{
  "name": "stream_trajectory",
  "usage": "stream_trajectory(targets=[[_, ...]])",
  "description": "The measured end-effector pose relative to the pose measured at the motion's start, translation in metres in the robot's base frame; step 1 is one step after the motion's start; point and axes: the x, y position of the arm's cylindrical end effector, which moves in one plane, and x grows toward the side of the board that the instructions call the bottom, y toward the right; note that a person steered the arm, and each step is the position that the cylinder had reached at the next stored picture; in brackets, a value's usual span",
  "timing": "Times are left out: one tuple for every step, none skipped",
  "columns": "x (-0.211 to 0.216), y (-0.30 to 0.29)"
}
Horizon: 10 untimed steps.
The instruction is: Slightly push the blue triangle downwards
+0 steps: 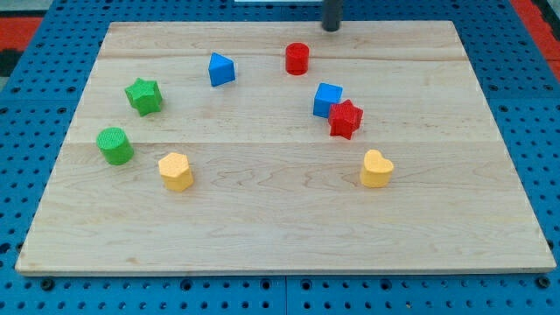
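Observation:
The blue triangle [220, 69] lies on the wooden board [280, 219] toward the view's upper left. My tip [331, 27] is at the view's top edge of the board, well to the right of and above the triangle, not touching any block. The red cylinder [297, 59] stands between my tip and the triangle, just below and left of the tip.
A green star [143, 95] and a green cylinder [115, 145] sit at the left. A yellow block [176, 171] lies below them. A blue cube [327, 99] touches a red star [345, 119] right of centre. A yellow heart [377, 169] lies lower right.

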Motion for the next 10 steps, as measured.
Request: stream_trajectory(targets=[[0.0, 0.012], [0.0, 0.016], [0.0, 0.016], [0.001, -0.023], [0.022, -0.147], [0.071, -0.198], [0.074, -0.24], [0.097, -0.27], [0.104, -0.23], [0.073, -0.228]])
